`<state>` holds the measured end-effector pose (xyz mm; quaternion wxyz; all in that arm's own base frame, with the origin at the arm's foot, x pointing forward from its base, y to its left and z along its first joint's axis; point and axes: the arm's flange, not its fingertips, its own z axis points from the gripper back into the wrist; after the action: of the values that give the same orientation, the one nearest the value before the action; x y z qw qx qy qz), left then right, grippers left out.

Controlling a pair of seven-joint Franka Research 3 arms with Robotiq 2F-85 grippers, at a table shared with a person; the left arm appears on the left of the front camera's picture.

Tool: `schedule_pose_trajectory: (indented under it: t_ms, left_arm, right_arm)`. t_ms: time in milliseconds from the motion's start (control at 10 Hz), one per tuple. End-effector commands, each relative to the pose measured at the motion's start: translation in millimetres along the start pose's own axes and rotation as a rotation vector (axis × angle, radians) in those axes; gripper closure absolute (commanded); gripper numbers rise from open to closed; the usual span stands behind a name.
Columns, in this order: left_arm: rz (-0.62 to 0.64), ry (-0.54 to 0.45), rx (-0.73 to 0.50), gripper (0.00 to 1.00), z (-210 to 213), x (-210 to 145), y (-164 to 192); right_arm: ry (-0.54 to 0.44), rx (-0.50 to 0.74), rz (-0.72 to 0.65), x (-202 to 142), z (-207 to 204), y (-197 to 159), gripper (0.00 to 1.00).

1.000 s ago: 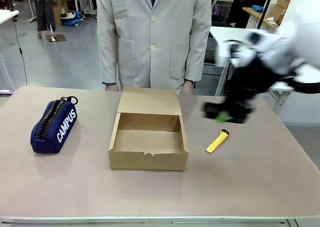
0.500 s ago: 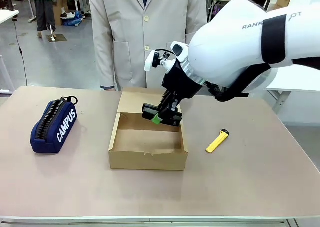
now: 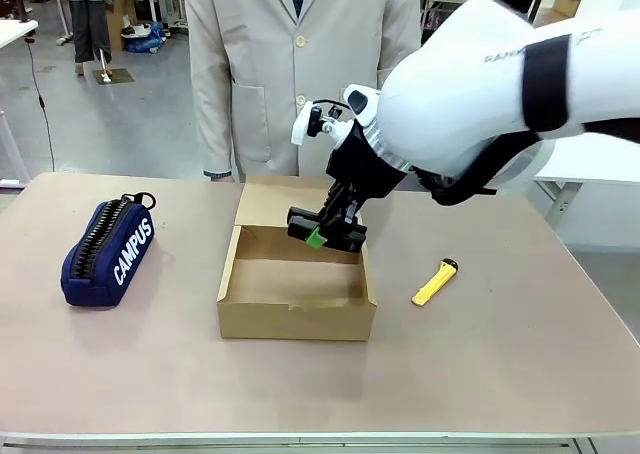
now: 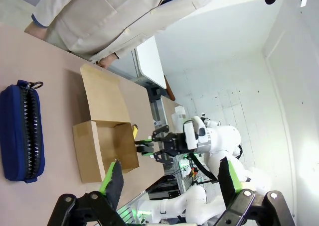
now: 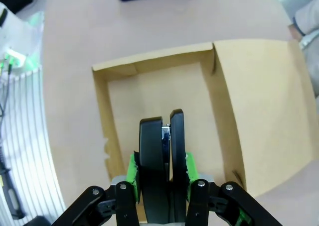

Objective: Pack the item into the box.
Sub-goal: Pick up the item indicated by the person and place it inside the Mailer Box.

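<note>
While the box stands open near the middle of the surface, the item is held above it by the right tool. The right tool's jaws are closed on the black wedge-shaped body, whose sides are pressed by the green pads. In the right wrist view the item is seen pointing away from the tool, over the bare cardboard floor of the box. From the front it is seen level with the far wall of the box, toward the right-hand side of the tray. No contact between the item and the cardboard can be made out. The lid flap is folded back clear of the surface, toward the person standing at the far edge in a light coat.

The left tool is held well away from the box, with its jaws spread wide and nothing between them. A navy zipped pouch marked "CAMPUS" is laid on the surface to the left of the box, well apart from it. A yellow utility knife is laid to the right of the box, near it but not touching.
</note>
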<state>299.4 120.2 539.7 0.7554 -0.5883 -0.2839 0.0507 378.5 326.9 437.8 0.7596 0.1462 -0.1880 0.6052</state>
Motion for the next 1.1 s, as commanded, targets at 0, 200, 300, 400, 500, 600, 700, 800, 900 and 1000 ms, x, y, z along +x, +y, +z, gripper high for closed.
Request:
schedule_pose_trajectory:
  t_ms: [0,200,300,400,500,600,700,800,900,1000]
  left_arm:
    - [-0.023,-0.008,-0.02,0.0,-0.7,0.7,-0.9]
    - [-0.023,-0.008,-0.02,0.0,-0.7,0.7,-0.9]
    - [-0.023,-0.008,-0.02,0.0,-0.7,0.7,-0.9]
    - [-0.023,-0.008,-0.02,0.0,-0.7,0.7,-0.9]
    - [-0.023,-0.008,-0.02,0.0,-0.7,0.7,-0.9]
    - [-0.023,-0.008,-0.02,0.0,-0.7,0.7,-0.9]
    - [-0.023,-0.008,-0.02,0.0,-0.7,0.7,-0.9]
    - [-0.023,-0.008,-0.02,0.0,-0.7,0.7,-0.9]
    - [-0.023,-0.008,-0.02,0.0,-0.7,0.7,-0.9]
    - [-0.023,-0.008,-0.02,0.0,-0.7,0.7,-0.9]
  right_arm:
    - [-0.009,0.023,0.055,9.5,-43.7,-22.7,0.58]
    - [0.034,0.086,0.049,6.2,-89.3,-37.1,0.58]
    - [0.051,0.113,0.047,4.6,-101.6,-35.4,0.58]
    - [0.07,0.139,0.043,3.0,-107.8,-33.4,0.58]
    - [0.075,0.143,0.031,1.6,-109.3,-33.8,0.58]
    - [0.084,0.135,0.027,0.5,-109.9,-34.6,0.58]
    - [0.095,0.138,0.026,-0.1,-109.9,-35.1,0.56]
    - [0.112,0.149,0.032,-0.5,-110.9,-35.1,0.02]
    - [0.113,0.15,0.033,-0.6,-110.5,-35.2,0.0]
    - [0.11,0.15,0.033,-0.4,-109.5,-34.9,0.0]
